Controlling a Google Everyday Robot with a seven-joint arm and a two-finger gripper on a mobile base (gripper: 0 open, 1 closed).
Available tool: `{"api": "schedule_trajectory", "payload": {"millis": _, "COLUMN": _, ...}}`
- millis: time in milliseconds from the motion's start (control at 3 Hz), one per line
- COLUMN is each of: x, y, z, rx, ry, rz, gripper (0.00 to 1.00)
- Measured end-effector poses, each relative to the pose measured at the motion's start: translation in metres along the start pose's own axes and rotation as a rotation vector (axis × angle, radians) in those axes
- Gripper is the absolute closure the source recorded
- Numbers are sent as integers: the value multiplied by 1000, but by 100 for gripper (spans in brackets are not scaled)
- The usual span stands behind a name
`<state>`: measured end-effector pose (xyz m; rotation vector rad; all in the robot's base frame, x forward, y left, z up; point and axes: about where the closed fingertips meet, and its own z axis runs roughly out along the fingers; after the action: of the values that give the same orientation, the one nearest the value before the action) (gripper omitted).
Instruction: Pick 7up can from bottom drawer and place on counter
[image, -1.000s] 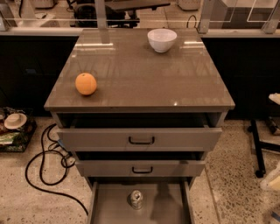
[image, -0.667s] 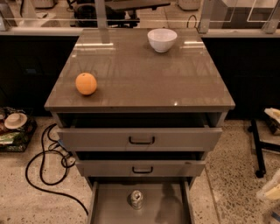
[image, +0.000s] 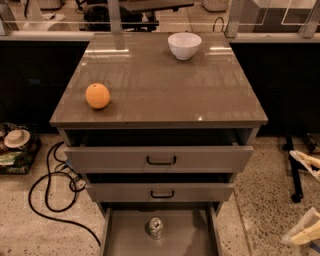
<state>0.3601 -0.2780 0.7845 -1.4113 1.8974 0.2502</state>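
Standing upright in the open bottom drawer, the 7up can sits below the counter; the gripper hangs at far right, fingers apart, empty.

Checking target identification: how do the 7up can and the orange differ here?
The 7up can stands in the open bottom drawer; the orange rests on the counter. The can is silvery and smaller; the orange is bright orange and round. Neither is held: the tool is at the frame's right edge, apart from both.
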Motion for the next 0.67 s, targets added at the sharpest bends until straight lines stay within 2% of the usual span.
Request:
{"api": "schedule_trajectory", "payload": {"millis": 333, "x": 0, "y": 0, "z": 0, "rx": 0, "ry": 0, "rz": 0, "gripper": 0}}
{"api": "schedule_trajectory", "payload": {"millis": 667, "x": 8, "y": 5, "z": 13, "rx": -7, "ry": -5, "rz": -2, "gripper": 0}}
